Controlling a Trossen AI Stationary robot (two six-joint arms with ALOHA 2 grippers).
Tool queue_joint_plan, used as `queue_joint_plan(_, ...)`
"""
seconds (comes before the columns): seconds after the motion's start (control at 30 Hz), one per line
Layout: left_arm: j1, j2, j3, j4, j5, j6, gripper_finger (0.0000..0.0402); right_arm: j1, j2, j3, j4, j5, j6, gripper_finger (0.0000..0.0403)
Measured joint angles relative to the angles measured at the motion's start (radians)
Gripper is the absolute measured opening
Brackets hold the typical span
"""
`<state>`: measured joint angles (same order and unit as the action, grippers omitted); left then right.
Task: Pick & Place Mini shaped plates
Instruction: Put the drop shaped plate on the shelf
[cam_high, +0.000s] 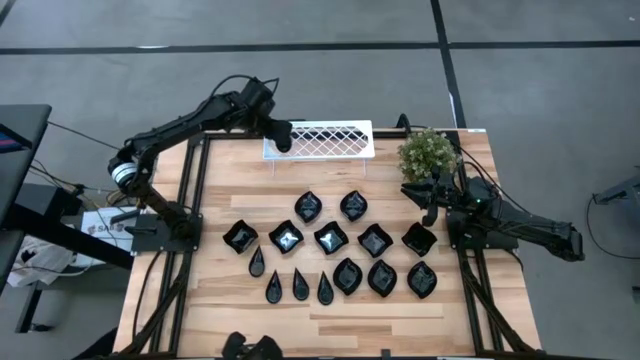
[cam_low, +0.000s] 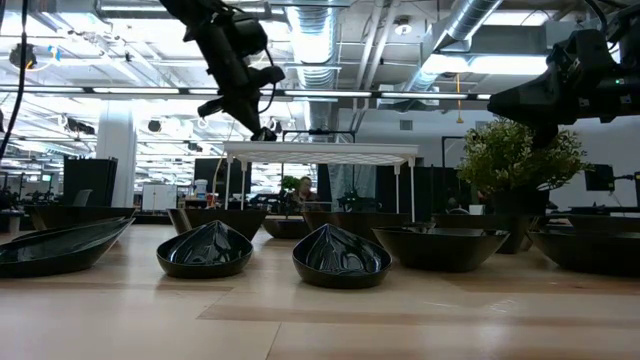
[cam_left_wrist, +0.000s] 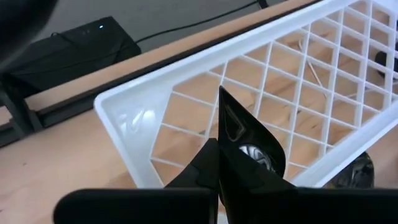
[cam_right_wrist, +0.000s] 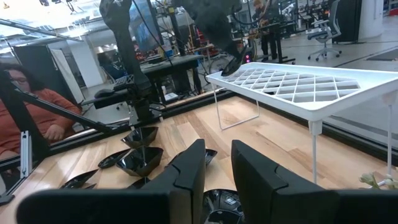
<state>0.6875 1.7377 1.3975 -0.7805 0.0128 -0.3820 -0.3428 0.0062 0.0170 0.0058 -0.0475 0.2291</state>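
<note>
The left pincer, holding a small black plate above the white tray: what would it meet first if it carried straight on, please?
Most likely the white lattice tray: the left pincer, shut on a mini plate, points down onto the tray's end. How far above it sits is unclear.

No legible text, label, brand, number or sign appears in any view. In the high view, a white label plate (cam_high: 97, 227) beside the left edge of the table (cam_high: 330, 305), near the left arm's base, carries dark lettering; the characters cannot be made out.
</note>
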Motion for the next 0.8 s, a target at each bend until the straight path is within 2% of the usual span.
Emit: queue_joint_plan(0.8,0.04,0.0,-0.001,-0.065,-0.02,-0.026,0.0004,0.0,0.0,0.0,-0.013,0.004,0.0,0.0074)
